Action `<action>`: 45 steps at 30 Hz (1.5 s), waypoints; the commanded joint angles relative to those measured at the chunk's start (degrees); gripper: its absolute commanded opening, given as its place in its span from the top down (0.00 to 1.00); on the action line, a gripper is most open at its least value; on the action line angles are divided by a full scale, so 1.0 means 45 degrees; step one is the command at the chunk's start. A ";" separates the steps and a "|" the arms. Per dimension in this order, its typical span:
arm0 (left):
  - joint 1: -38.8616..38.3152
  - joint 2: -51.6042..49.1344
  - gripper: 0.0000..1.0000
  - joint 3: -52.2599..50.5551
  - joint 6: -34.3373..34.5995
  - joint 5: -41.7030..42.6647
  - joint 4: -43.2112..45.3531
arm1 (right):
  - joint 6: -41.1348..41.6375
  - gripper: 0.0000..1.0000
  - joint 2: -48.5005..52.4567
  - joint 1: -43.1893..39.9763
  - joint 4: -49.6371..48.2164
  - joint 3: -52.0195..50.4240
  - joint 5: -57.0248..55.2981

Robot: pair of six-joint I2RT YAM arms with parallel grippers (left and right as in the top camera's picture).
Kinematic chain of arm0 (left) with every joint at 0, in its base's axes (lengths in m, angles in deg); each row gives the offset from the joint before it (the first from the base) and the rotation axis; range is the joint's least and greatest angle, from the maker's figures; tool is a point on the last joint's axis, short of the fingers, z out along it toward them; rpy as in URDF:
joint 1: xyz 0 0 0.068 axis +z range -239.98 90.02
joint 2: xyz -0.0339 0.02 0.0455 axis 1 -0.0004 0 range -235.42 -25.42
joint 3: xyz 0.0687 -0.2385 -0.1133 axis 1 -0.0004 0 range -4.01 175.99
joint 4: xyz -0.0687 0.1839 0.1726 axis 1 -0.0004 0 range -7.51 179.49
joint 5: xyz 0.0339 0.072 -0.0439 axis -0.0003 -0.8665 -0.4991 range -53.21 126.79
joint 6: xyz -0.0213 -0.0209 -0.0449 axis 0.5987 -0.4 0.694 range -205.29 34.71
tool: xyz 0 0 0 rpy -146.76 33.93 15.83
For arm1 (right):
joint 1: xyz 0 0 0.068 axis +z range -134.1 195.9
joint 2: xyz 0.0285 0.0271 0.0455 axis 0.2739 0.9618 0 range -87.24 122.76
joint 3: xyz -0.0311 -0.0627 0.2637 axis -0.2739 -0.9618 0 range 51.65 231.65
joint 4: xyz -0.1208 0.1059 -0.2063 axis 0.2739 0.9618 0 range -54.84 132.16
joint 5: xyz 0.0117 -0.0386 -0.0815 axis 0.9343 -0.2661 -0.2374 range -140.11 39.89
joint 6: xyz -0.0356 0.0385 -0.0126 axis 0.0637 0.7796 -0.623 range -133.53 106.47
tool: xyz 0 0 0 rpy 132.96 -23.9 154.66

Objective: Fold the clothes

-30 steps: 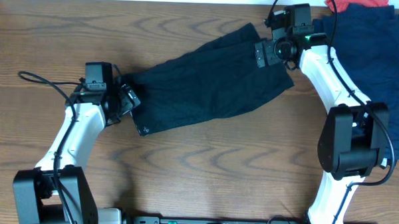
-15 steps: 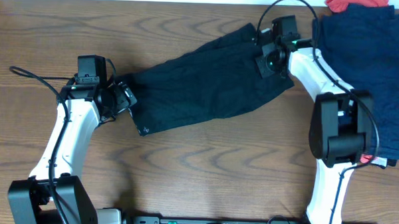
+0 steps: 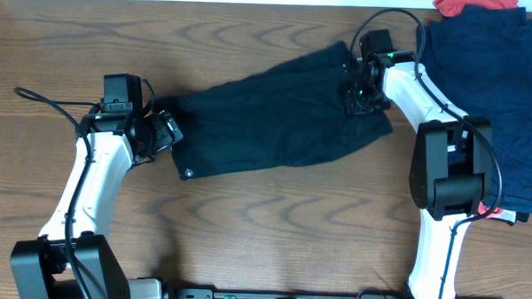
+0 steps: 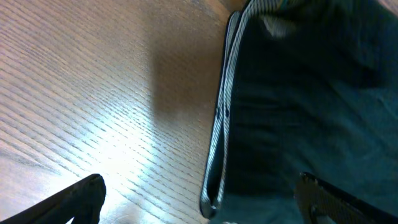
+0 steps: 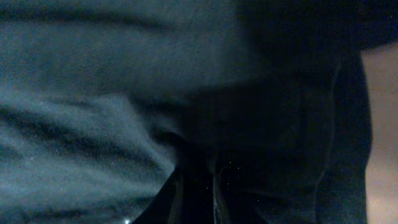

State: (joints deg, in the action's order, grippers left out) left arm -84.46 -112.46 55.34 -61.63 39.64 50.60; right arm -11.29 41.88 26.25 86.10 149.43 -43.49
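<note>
A dark brown wood-grain desk (image 3: 263, 229) fills the overhead view, with a pale strip of wall along its far edge. The black shorts (image 3: 276, 114) lie flat on the desk a little beyond its middle. Their long axis runs on a slant from the near left to the far right: the waistband end points toward the left arm, and the two short legs point toward the right arm. The left claw (image 3: 167, 133) sits at the waistband end, low over the desk. In the left wrist view its fingertips (image 4: 84, 193) stand wide apart, so it is open and holds nothing. The waistband (image 4: 221, 118) runs between them, showing its light grey-white inner face as a thin striped edge, with bare wood on one side and black cloth on the other. The right claw (image 3: 361, 95) is down on the leg end of the shorts, near the far right edge of the cloth. The right wrist view is filled with dark creased fabric at very close range, and I cannot tell whether that claw is parted or pinching the cloth. At the desk's far right corner lie navy garments (image 3: 508, 78) and a red-orange garment (image 3: 471, 6), apart from the shorts.
</note>
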 commanded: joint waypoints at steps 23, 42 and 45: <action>0.0029 -0.1209 0.02 0.0194 -0.2191 0.0282 0.0699 | 0.0087 0.64 -0.0758 0.1175 0.0879 0.0029 0.1059; 0.0029 -0.1209 0.02 0.0194 -0.2195 0.0282 0.0656 | -0.0423 0.57 -0.0262 0.1156 -0.6275 -0.0005 0.0199; 0.0029 -0.1209 0.02 0.0194 -0.2195 0.0282 0.0656 | -0.0233 0.51 0.0204 0.1107 -0.7665 0.0000 -0.0121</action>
State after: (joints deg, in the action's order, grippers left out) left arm -84.46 -117.49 55.34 -70.57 40.93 53.70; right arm -12.08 40.35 31.08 54.21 149.34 -42.16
